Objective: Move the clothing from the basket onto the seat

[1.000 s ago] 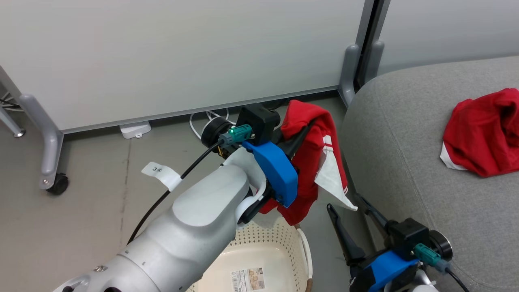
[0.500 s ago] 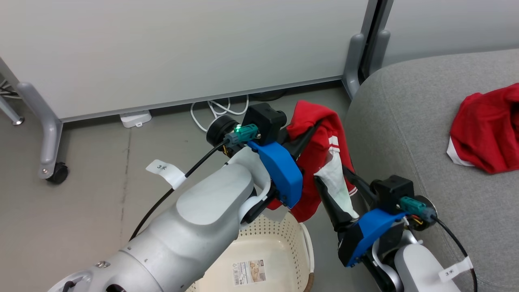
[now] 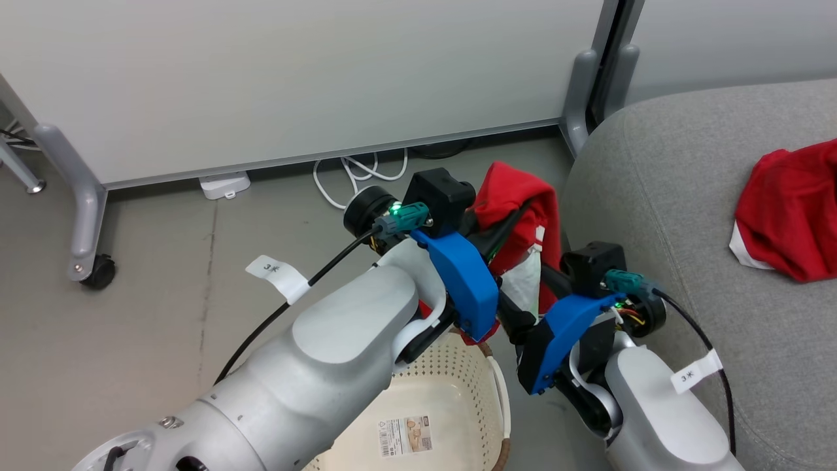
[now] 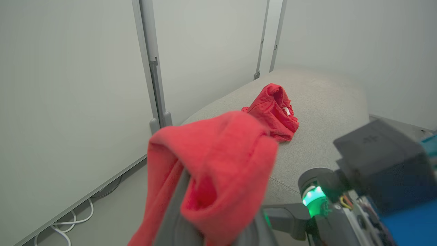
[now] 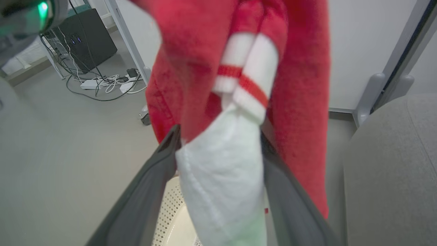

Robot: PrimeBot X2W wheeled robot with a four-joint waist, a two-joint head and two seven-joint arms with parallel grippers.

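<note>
My left gripper is shut on a red piece of clothing, holding it in the air above the cream basket and just left of the grey seat. In the left wrist view the red fabric drapes over my shut fingers. A white panel with striped trim hangs from it. My right gripper is open, one finger on each side of that panel. From the head view the right gripper sits just below the left one. Another red garment lies on the seat.
Grey partition panels stand behind, with metal feet and a caster wheel on the floor. White cables and a small white box lie at the wall's base. The basket's bottom shows a paper label.
My right arm has come up from the lower right to the hanging garment, its open fingers now around the white panel. The left gripper keeps its hold. The camera shifted slightly.
</note>
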